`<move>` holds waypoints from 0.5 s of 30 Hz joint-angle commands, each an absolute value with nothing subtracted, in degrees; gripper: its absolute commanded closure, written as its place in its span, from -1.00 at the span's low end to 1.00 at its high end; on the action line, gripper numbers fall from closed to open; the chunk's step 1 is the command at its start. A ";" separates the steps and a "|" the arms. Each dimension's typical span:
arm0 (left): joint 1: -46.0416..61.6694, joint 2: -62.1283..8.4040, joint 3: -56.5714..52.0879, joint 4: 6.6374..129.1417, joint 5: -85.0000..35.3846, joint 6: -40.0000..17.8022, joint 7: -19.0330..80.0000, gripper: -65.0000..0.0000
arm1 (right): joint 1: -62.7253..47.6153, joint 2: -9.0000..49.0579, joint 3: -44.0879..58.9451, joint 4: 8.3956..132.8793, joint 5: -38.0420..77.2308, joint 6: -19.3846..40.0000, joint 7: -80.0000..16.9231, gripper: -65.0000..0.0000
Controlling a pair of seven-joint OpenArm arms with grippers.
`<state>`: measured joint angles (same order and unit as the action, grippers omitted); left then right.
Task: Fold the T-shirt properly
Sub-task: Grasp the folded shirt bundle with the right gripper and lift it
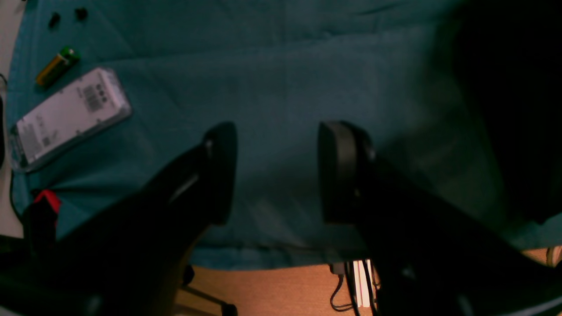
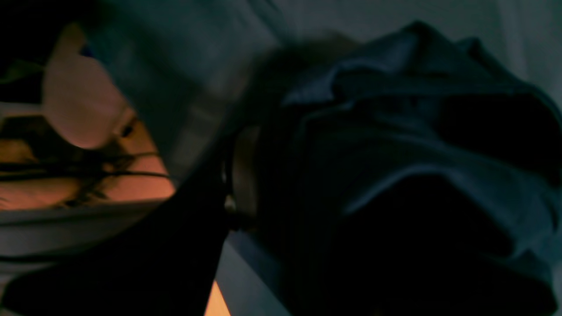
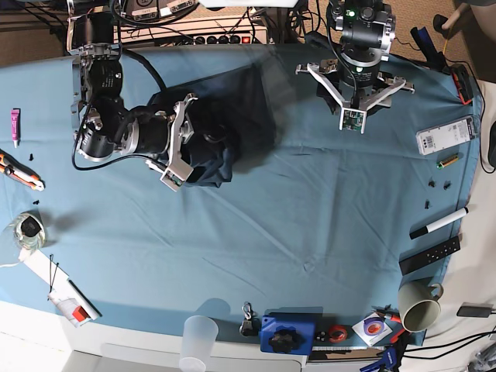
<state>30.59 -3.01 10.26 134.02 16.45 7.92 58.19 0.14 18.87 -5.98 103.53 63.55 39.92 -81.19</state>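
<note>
The desk (image 3: 256,232) was covered by a light blue cloth (image 3: 310,201), faintly creased, with cables and a power strip (image 3: 209,35) seen beyond its far edge. Small items were scattered along the rims: a white packet (image 3: 445,136) and a green-and-yellow battery (image 3: 447,161) near the left arm's side, a marker (image 3: 439,223), a pale green mug (image 3: 417,313), a clear plastic cup (image 3: 198,339) and a blue box (image 3: 287,334) at the near edge.

The T-shirt (image 3: 225,128), dark navy and soft, was bunched in crumpled folds on the far part of the cloth, on the right arm's side. The right pincer (image 3: 180,141) was up in the air, well above the table; in the right wrist view dark fabric (image 2: 395,153) filled the space by its fingers, and whether the jaws were gripping it could not be told.

The left pincer (image 1: 276,171) was held above bare cloth, well apart from the shirt, its black fingers (image 1: 221,171) partly open with nothing between them.
</note>
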 commanded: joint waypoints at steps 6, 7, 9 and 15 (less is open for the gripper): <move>30.63 -2.85 10.31 135.00 16.75 8.12 56.95 0.13 | 1.13 19.20 -10.87 104.49 64.93 40.00 -80.00 0.47; 30.63 -2.85 10.31 135.00 16.73 8.12 56.93 0.13 | 1.15 19.20 -11.90 104.49 64.34 40.00 -80.00 0.47; 30.63 -2.85 10.31 135.00 16.73 8.12 56.95 0.13 | 1.30 19.18 -13.50 104.55 62.17 40.00 -80.00 0.47; 30.63 -2.83 10.31 135.00 16.73 8.12 56.95 0.13 | 4.40 18.04 -14.44 105.93 62.28 40.00 -80.00 0.47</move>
<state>30.57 -3.03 10.26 134.02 16.45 7.92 58.17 3.36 17.91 -14.63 104.73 60.53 39.92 -81.23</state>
